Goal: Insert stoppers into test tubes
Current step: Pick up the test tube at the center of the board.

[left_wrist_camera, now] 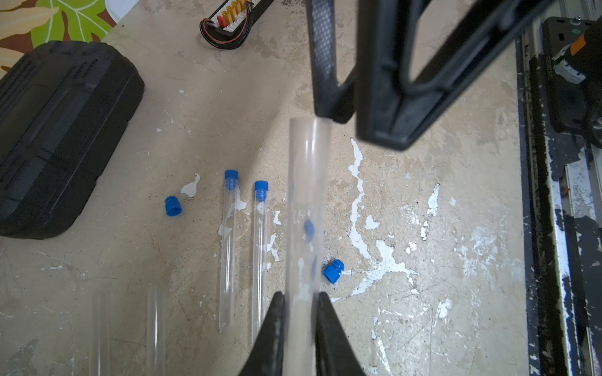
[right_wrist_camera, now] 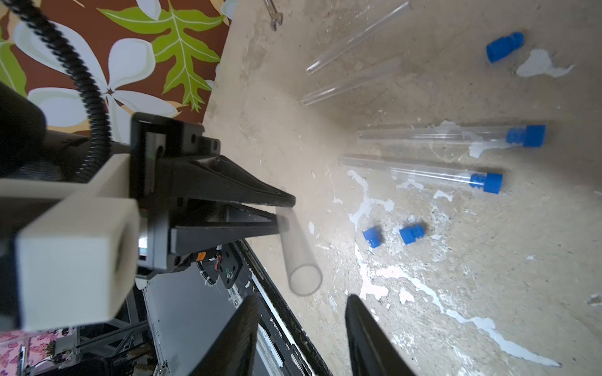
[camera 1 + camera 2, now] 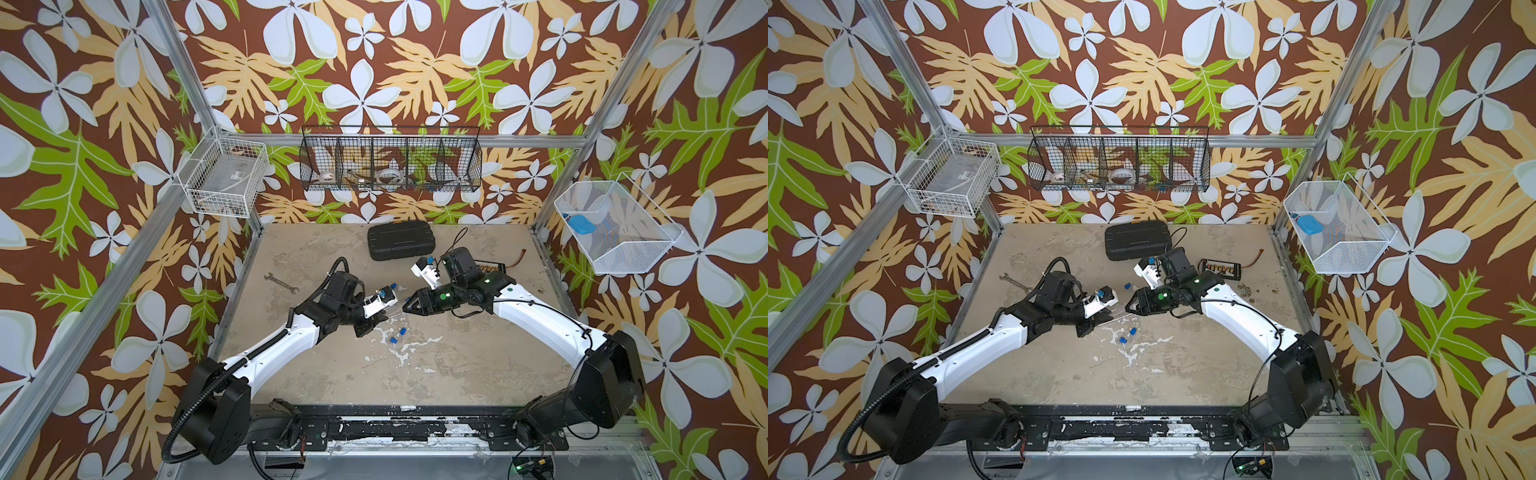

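My left gripper (image 1: 300, 298) is shut on a clear test tube (image 1: 308, 201) and holds it off the table. The tube's open mouth (image 2: 304, 279) points at my right gripper (image 2: 303, 301), which is open and holds nothing. In a top view the two grippers (image 3: 380, 319) (image 3: 406, 306) nearly meet over the middle of the table. Two test tubes (image 1: 229, 247) (image 1: 259, 254) lie on the table with blue stoppers in them. Two more tubes (image 2: 358, 35) (image 2: 351, 81) lie unstoppered. Three loose blue stoppers (image 2: 374, 236) (image 2: 412, 233) (image 2: 504, 47) sit on the table.
A black case (image 3: 401, 242) lies at the back of the table. A grey wrench (image 3: 282, 282) lies at the left and a charger board (image 3: 1223, 268) at the right. Wire baskets (image 3: 390, 164) hang on the walls, one holding a flat blue object (image 3: 580, 224).
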`<state>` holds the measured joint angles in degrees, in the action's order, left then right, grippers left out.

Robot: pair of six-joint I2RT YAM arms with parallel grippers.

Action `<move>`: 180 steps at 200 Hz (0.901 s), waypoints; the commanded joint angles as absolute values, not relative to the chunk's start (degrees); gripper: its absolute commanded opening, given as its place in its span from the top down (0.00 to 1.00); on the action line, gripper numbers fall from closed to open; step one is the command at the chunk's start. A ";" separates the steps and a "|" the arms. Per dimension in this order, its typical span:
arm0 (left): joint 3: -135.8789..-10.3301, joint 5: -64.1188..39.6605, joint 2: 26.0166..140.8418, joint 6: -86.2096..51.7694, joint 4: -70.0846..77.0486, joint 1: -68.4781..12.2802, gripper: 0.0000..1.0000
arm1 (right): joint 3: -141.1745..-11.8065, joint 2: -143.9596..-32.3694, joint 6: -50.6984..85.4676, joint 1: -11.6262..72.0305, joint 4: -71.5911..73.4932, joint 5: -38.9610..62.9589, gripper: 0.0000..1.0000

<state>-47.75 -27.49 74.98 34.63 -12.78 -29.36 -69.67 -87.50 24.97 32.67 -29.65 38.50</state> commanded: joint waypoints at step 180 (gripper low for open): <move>-46.85 -30.06 74.20 37.96 -11.56 -29.62 0.93 | -71.98 -94.28 26.98 34.88 -26.92 43.06 0.69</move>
